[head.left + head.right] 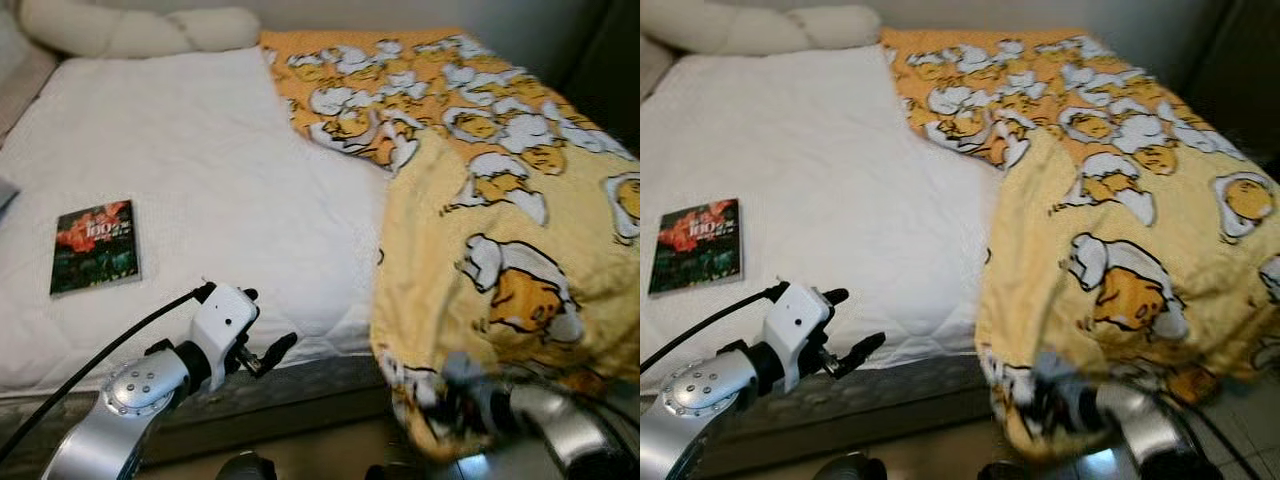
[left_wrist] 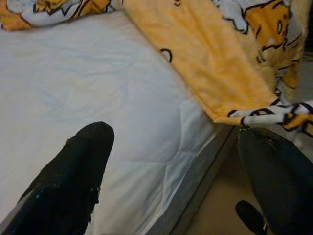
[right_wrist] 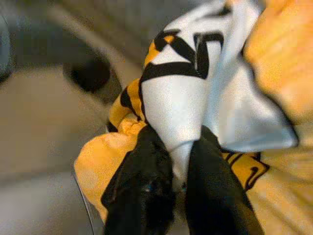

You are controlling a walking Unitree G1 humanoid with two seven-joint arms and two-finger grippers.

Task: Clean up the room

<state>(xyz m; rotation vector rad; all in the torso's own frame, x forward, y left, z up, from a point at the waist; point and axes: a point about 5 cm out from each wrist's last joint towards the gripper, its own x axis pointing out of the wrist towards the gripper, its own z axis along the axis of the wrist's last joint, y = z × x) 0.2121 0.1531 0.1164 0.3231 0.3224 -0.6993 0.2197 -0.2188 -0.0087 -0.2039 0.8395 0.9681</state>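
Note:
A yellow blanket (image 1: 500, 200) printed with white and orange cartoon figures covers the right half of the bed and hangs over its front edge. My right gripper (image 3: 178, 161) is shut on a bunched corner of that blanket (image 3: 176, 98), low at the bed's front right (image 1: 455, 395). My left gripper (image 1: 262, 335) stands open at the front edge of the white mattress (image 1: 200, 170), its fingers (image 2: 73, 176) wide apart over the quilted sheet, holding nothing.
A small dark book (image 1: 95, 247) with a red cover picture lies on the mattress at the left. A cream knotted pillow (image 1: 130, 28) rests at the bed's head. The grey bed frame (image 1: 280, 390) runs along the front, with tiled floor (image 1: 1240, 420) at the right.

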